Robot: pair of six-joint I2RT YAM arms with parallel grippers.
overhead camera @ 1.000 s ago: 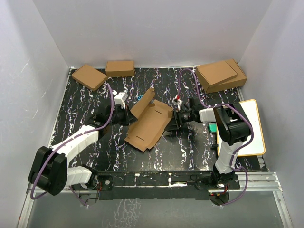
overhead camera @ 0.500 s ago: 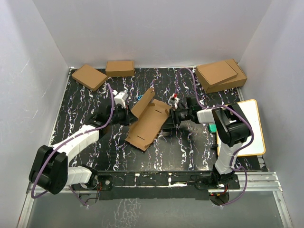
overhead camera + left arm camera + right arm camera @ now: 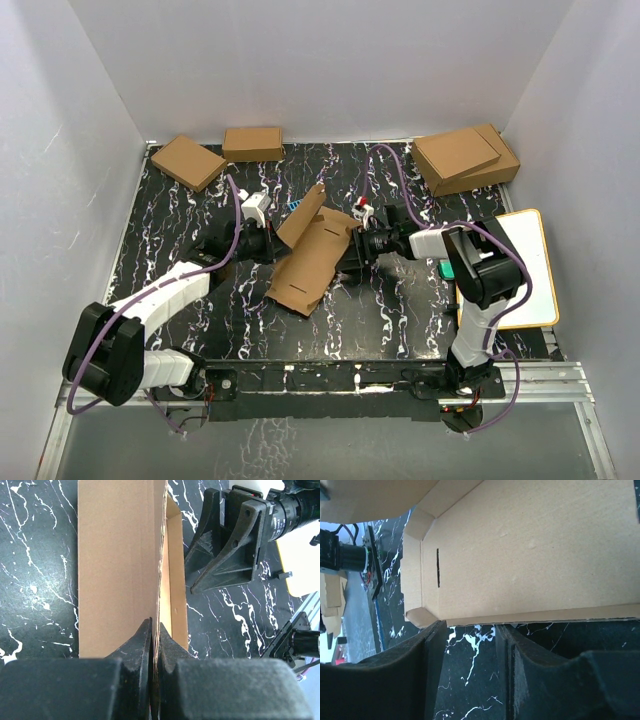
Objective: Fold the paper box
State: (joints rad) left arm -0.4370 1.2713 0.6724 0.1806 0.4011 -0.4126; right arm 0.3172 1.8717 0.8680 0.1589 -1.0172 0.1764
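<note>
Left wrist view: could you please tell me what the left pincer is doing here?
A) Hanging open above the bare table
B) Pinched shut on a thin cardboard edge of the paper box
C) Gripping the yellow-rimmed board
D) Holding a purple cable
B: the left pincer is closed with an upright cardboard edge of the paper box sandwiched in it.
</note>
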